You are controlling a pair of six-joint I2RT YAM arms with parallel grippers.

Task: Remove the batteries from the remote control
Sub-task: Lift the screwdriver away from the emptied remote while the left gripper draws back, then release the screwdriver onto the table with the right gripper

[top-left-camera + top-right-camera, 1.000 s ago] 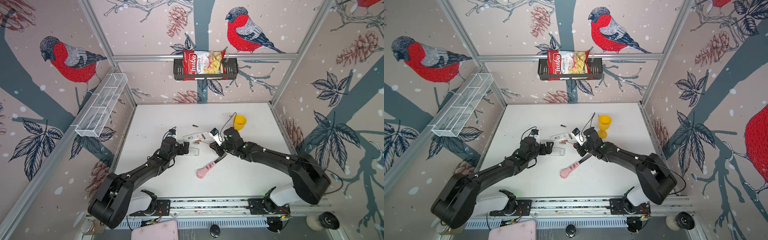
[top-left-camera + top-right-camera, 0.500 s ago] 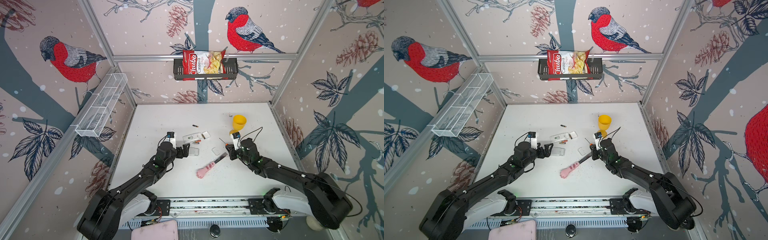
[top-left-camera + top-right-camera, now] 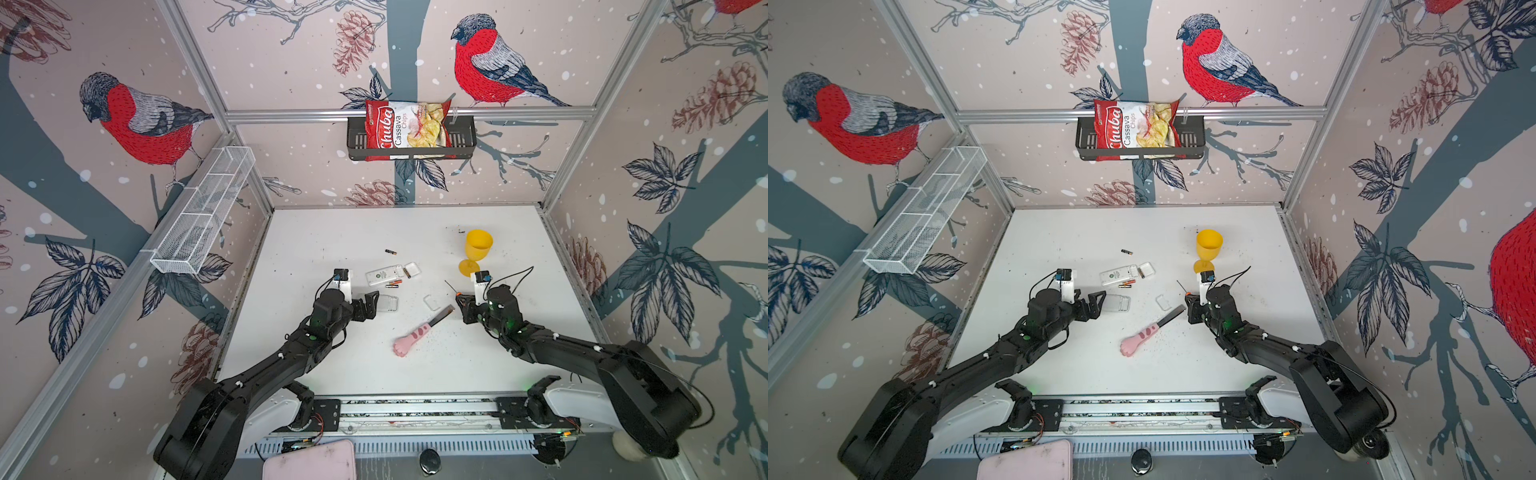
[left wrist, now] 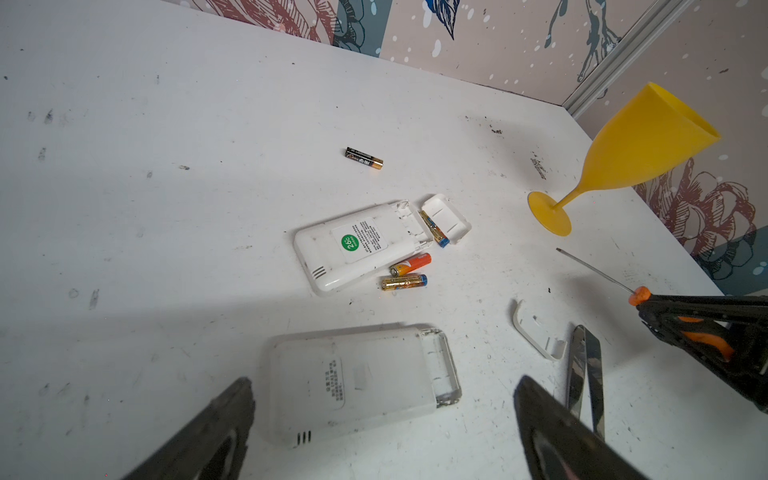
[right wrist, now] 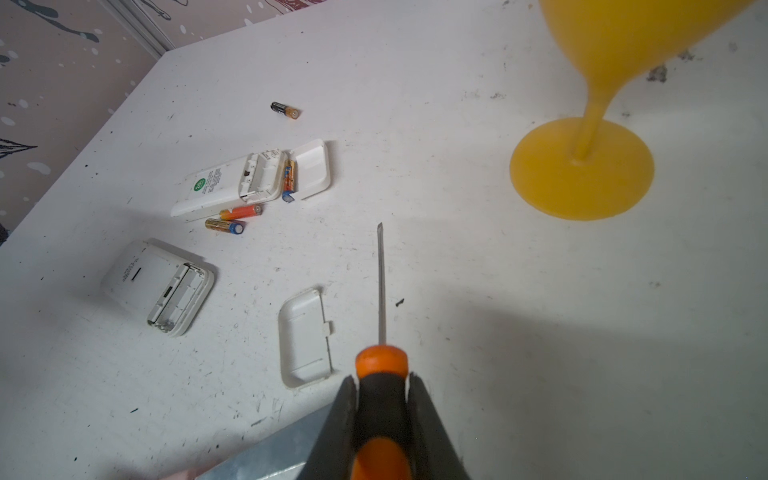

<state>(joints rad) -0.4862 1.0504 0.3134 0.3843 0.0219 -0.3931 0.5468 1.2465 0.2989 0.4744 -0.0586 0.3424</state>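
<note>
Two white remote controls lie backs up, their battery bays open. The one with a green sticker (image 4: 357, 245) (image 3: 384, 275) has two batteries (image 4: 409, 266) beside it and one battery (image 4: 434, 228) against its loose cover. A black battery (image 4: 364, 158) (image 3: 390, 252) lies farther back. My left gripper (image 4: 386, 386) (image 3: 371, 305) is open, its fingers on either side of the nearer remote (image 4: 357, 378) and not touching it. My right gripper (image 5: 382, 378) (image 3: 462, 305) is shut on the handle of an orange-and-black screwdriver (image 5: 380, 291), held above the table.
A yellow goblet (image 3: 478, 249) stands just behind the right gripper. A pink-handled blade (image 3: 411, 343) lies between the arms. A loose white cover (image 5: 305, 336) lies by the screwdriver tip. A chips bag (image 3: 405, 129) sits in a basket on the back wall.
My right gripper has pulled away from the remotes to the right, still holding the screwdriver. The left gripper stays open by the nearer remote.
</note>
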